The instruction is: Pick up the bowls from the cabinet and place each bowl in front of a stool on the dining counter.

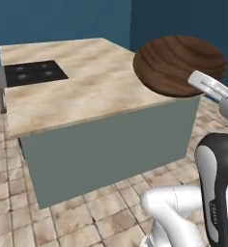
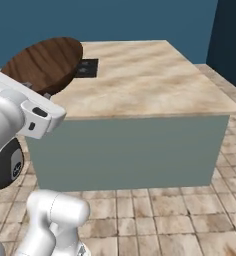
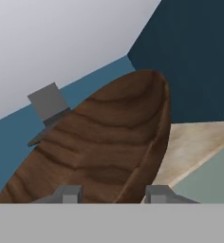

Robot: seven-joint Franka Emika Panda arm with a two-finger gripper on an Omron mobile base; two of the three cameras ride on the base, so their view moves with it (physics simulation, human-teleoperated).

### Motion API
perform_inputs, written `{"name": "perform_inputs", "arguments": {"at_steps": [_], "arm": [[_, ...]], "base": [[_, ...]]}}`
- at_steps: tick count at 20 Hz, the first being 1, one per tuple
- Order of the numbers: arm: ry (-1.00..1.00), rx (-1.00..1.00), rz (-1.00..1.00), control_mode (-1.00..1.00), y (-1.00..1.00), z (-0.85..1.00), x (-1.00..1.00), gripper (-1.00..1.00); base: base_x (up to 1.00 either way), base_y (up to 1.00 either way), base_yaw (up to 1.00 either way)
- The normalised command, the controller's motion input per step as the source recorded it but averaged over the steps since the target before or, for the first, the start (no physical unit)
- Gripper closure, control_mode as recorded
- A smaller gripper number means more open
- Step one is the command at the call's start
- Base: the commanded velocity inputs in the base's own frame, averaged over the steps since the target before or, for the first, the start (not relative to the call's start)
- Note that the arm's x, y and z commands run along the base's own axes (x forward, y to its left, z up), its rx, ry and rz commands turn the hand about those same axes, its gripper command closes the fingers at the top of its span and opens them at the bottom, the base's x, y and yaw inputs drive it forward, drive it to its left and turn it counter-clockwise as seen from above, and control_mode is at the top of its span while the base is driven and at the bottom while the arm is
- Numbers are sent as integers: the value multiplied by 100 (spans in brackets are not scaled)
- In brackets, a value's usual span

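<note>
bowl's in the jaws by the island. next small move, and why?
Probably carry the bowl in over the dining counter, then lower it. The gripper holds its rim and it hangs tilted in the air in front of the counter, not yet above it. The marble near the near edge looks bare. No stool shows in these views, so I can't judge the exact spot.

Your gripper point(image 3: 113, 193) is clamping the bowl's point(image 3: 104, 142) rim between its fingertips, forearm reaching up behind it.

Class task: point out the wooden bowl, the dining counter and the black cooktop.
bowl point(image 1: 176, 62), left base view, middle of its underside.
dining counter point(image 2: 145, 75), right base view, bare marble top.
cooktop point(image 1: 34, 72), left base view, black surface.
</note>
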Motion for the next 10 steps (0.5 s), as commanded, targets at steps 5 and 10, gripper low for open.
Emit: {"name": "perform_inputs", "arguments": {"at_steps": [5,10], "arm": [[0,0,0,100,0,0,0,100],[0,0,0,100,0,0,0,100]], "base": [[41,-63,-31],[45,-63,-32]]}}
